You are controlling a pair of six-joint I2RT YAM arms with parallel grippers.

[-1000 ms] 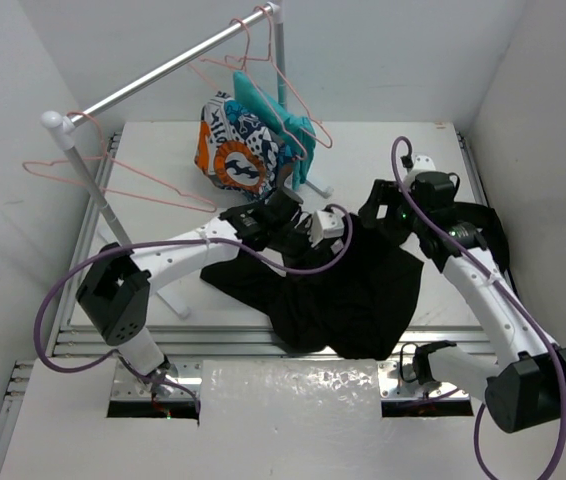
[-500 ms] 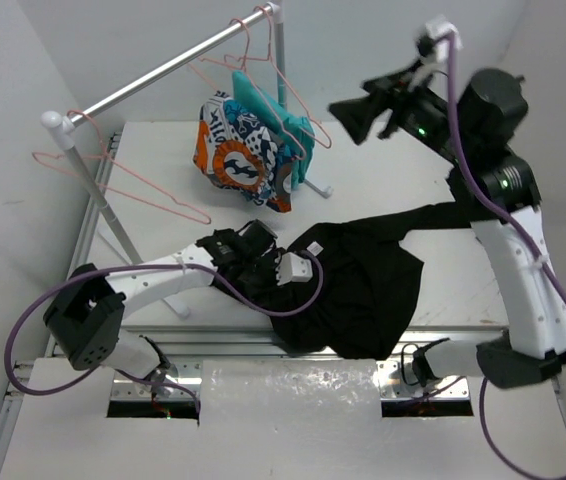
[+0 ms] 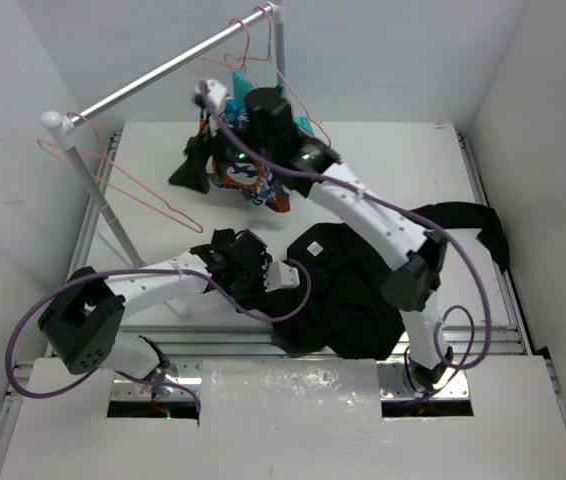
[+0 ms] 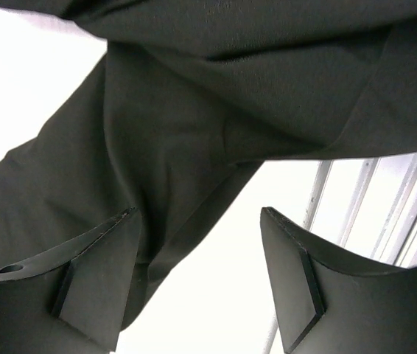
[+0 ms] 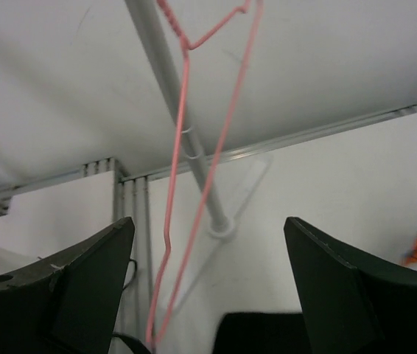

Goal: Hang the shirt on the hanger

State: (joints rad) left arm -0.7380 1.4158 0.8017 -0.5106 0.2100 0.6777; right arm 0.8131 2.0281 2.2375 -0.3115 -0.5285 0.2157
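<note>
Black shirt point(image 3: 363, 285) sprawled left-right | pink hanger point(image 5: 186, 46) hangs hook-up | both jaws released

The long silver clothes rail point(image 3: 153, 75) blocks the way from above. Under its left end, its slanted grey post point(image 3: 118, 215) and a thin pink wire hanger point(image 5: 177, 147) are in the way. The hanger sits ahead of the wide-apart fingers of the right gripper point(image 5: 208, 228) and touches neither. Under the rail's right end is a heap of orange, navy and teal cloth point(image 3: 263, 192). On the rail's near side, the big black shirt point(image 3: 353, 300) and the white right arm point(image 3: 363, 205) above it fill the room. Far right of the rail, the white table point(image 3: 403, 160) has open room.
</note>
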